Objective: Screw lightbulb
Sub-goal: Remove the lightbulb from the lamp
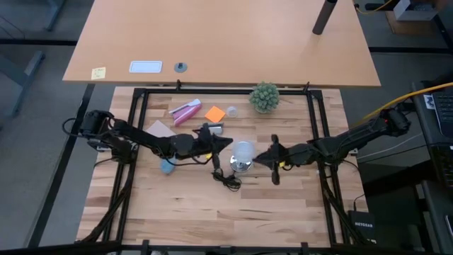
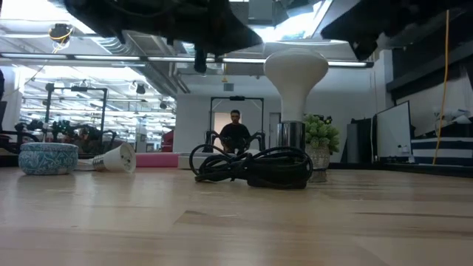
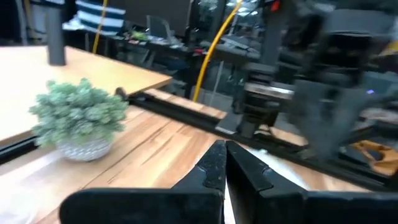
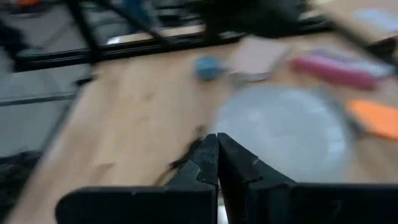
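While upright, the lightbulb (image 1: 243, 151) stands between both closed tools.

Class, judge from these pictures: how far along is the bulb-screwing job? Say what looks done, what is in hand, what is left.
Looks done: the lightbulb stands upright in the metal socket, beside the coiled black cord. How fully it is threaded cannot be seen.
In hand: nothing. The left gripper and right gripper flank the bulb, both shut and empty.
Left: possibly only final tightening or withdrawing the arms.
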`<state>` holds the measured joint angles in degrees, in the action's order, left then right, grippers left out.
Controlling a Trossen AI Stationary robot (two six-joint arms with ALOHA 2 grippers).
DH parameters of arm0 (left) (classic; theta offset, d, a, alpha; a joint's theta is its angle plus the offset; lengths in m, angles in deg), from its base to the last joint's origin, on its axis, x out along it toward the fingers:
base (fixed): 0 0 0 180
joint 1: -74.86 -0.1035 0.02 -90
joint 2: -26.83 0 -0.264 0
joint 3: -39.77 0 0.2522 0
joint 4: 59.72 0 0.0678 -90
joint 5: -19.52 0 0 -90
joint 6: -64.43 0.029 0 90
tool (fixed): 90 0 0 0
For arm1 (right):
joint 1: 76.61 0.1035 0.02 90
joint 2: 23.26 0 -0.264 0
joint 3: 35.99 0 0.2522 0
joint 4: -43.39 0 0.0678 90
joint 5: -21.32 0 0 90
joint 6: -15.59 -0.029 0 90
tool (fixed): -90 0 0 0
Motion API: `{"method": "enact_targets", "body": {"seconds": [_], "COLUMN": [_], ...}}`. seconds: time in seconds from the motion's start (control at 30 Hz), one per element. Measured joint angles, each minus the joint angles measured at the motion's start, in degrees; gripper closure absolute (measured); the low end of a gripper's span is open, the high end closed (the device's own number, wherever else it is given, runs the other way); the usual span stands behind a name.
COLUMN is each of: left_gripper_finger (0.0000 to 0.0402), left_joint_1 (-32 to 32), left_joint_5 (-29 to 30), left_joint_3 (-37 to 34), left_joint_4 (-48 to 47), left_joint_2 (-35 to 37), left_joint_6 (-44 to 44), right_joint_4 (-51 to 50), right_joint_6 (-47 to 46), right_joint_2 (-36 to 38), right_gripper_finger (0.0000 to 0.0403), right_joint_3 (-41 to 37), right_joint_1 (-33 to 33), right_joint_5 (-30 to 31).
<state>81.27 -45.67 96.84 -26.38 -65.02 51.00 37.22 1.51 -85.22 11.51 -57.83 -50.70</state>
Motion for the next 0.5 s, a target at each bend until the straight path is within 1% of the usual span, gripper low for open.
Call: {"method": "enact_targets", "body": {"seconds": [0.03, 0.1, 0.27, 0.5], "left_gripper_finger": [0.04, 0.04, 0.04, 0.04], "left_joint_1": [-0.52, -1.46, -2.51, -2.27], "left_joint_5": [-0.01, -0.04, -0.02, -0.2], "left_joint_3": [0.0, 0.0, -0.02, -0.02], "left_joint_4": [-0.69, -1.94, -4.78, -5.32], "left_joint_2": [0.0, 0.0, -0.01, -0.02], "left_joint_6": [-0.43, -2.16, -4.7, -6.55], "right_joint_4": [0.11, -0.01, 0.08, 1.78], "right_joint_6": [-0.85, -2.02, -2.19, -2.16], "right_joint_2": [-0.38, -1.53, -4.83, -8.14], "right_gripper_finger": [0.0398, 0.0398, 0.0398, 0.0398], "right_joint_3": [0.0, 0.0, 0.0, 0.0], "right_joint_1": [0.0, 0.02, 0.0, -0.07], "right_joint_5": [-2.13, -3.68, -3.18, -2.06]}}
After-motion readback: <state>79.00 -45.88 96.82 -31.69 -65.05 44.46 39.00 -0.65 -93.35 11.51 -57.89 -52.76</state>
